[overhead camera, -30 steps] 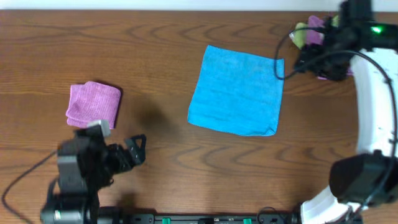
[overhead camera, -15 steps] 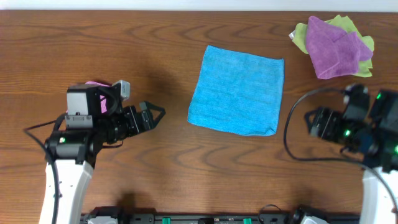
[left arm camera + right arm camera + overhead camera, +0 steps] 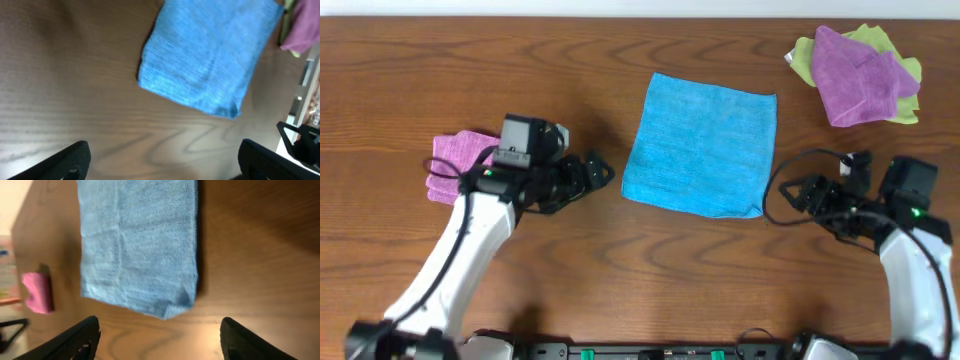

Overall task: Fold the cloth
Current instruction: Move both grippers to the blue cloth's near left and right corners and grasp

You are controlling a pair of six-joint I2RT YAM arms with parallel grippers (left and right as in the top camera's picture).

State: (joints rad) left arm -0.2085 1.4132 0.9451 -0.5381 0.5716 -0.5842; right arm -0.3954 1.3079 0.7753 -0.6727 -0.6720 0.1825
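The turquoise-blue cloth [image 3: 701, 143] lies flat and spread out on the wooden table, right of centre. It also shows in the left wrist view [image 3: 207, 52] and in the right wrist view [image 3: 137, 245]. My left gripper [image 3: 598, 176] is open and empty, just left of the cloth's near left corner, above the table. My right gripper [image 3: 800, 195] is open and empty, just right of the cloth's near right corner. Neither gripper touches the cloth.
A folded purple cloth [image 3: 460, 163] lies at the left, partly under my left arm. A purple cloth [image 3: 860, 75] sits on a lime-green cloth [image 3: 900, 100] at the far right corner. The table's far edge runs along the top.
My left gripper has moved right and up to the cloth's near left corner. My right arm has swung down from the far right pile to the cloth's near right corner.
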